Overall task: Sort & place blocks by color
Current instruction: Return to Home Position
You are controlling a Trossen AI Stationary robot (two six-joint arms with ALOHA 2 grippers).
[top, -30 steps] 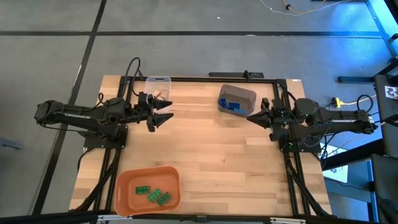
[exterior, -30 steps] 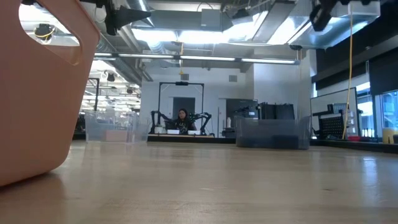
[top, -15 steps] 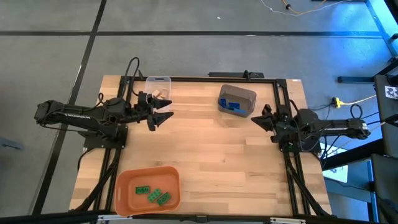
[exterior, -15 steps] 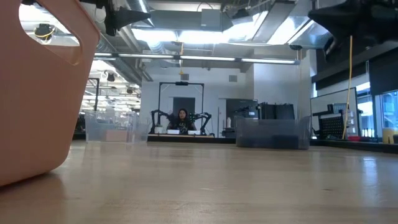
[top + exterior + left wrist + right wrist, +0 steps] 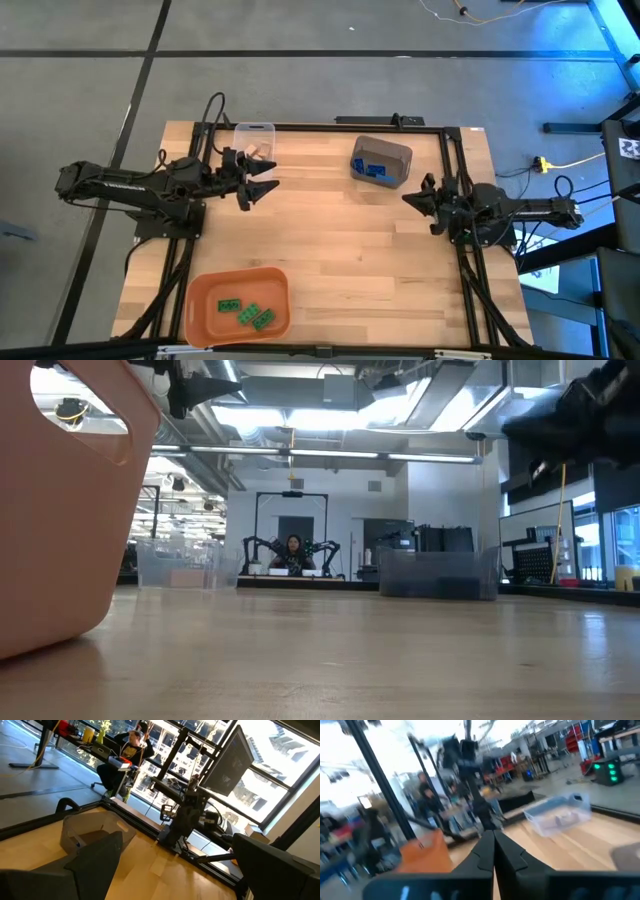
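Several green blocks (image 5: 245,312) lie in the orange bin (image 5: 200,290) at the near left. Blue blocks (image 5: 377,169) sit in the grey bin (image 5: 395,152) at the far middle. Several pale tan blocks lie in the clear bin (image 5: 240,133) at the far left. My left gripper (image 5: 268,180) hovers open just near of the clear bin, fingers pointing toward the table's right; its fingers stand wide apart in the left wrist view (image 5: 180,865). My right gripper (image 5: 406,197) is shut (image 5: 494,840) and sits near-right of the grey bin, pointing left. Neither holds a block.
A dark metal frame (image 5: 300,127) runs around the table's edges. Bare wood (image 5: 340,250) spreads between the two grippers and toward the near right. In the low view the orange bin (image 5: 60,510) looms at the near left. A person (image 5: 293,548) sits in the room beyond.
My right arm has moved down and a little toward the near edge. The blocks and bins have stayed put.
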